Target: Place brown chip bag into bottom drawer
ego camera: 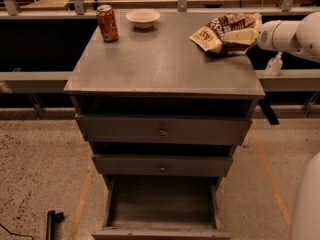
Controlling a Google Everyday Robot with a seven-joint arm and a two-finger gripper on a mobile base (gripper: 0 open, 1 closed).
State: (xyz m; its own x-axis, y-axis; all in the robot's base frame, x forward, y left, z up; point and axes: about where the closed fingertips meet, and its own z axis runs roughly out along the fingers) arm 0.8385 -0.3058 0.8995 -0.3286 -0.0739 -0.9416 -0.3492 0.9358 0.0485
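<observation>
The brown chip bag [222, 31] is at the back right corner of the grey cabinet top [160, 69], its left end on the surface. My gripper [243, 35] comes in from the right on a white arm and is closing on the bag's right end. The bottom drawer [161, 200] is pulled open at the foot of the cabinet, showing a bare grey floor with nothing in it. It lies well below and in front of the gripper.
An orange soda can [107, 22] and a small white bowl [143, 18] stand at the back left of the top. Two shut drawer fronts with round knobs [162, 131] sit above the open drawer. A white robot part [307, 204] fills the lower right corner. A rail runs behind.
</observation>
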